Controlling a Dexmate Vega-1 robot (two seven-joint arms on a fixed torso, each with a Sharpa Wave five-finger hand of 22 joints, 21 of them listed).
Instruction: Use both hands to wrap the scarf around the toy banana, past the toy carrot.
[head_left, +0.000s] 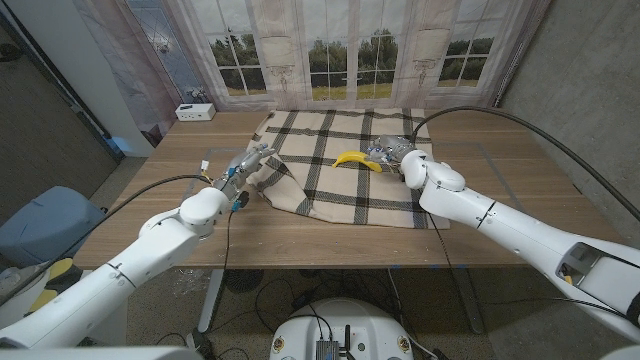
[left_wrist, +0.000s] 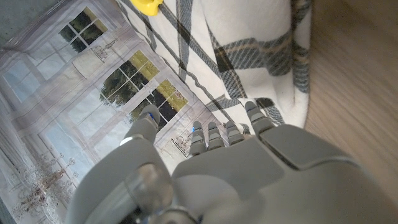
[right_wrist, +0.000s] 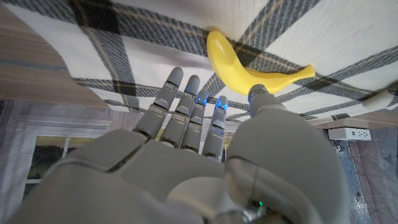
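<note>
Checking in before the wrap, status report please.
Left hand at scarf corner, grip unclear. Right hand open beside toy banana. Carrot not seen.

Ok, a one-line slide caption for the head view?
Both hands at the plaid scarf: left hand at its left edge, right hand beside the toy banana.

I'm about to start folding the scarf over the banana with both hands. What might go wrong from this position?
1. The right hand hovers just beside the toy banana; reaching for the cloth could knock it or roll it out of place.
2. The left hand is only at the scarf edge, where the corner is already rumpled; a shallow hold may slip as you lift.
3. I see no toy carrot in these views, so "past the carrot" has no visible reference.
</note>
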